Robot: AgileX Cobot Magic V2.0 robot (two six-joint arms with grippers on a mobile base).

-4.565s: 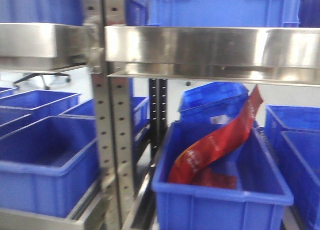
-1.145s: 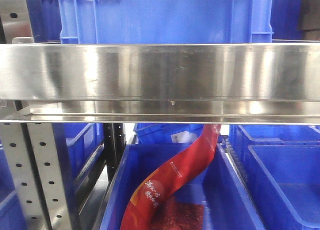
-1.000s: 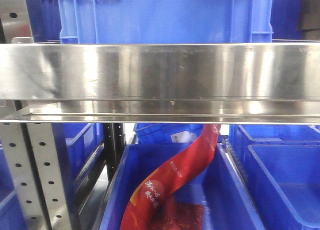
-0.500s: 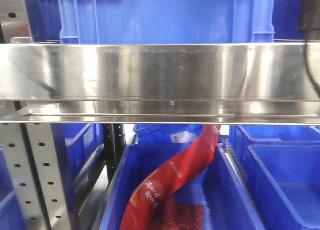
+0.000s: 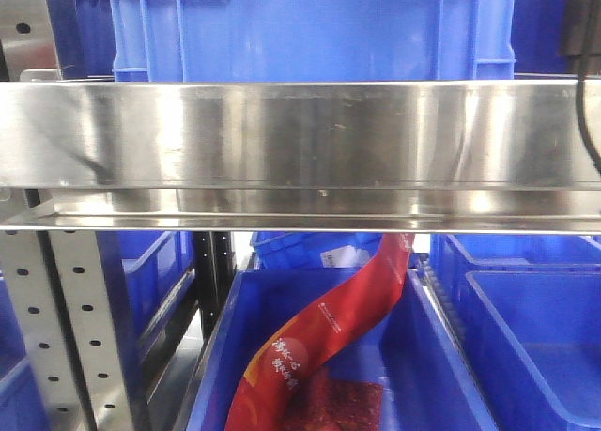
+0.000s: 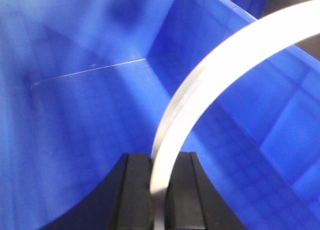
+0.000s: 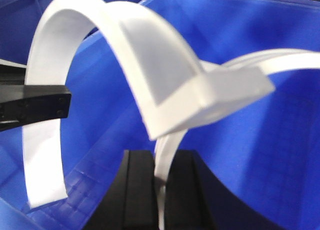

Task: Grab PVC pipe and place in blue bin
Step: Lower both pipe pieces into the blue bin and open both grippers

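The PVC pipe, a long curved white strip, shows in both wrist views. My left gripper is shut on this long curved flat white strip that arcs up and to the right over the inside of a blue bin. My right gripper is shut on a thin white strip that rises and bends right over a blue bin. A wider white strip arches in front of it, and a black gripper at the left edge grips that strip. Neither gripper shows in the front view.
A steel shelf rail crosses the front view, with a blue crate on top. Below, a red bag leans in a blue bin. More blue bins stand at right. A dark cable hangs at the upper right.
Since 4.6 s ago the front view has shifted closer to the shelf rail. Over the last second the dark cable has come into view at the upper right edge.
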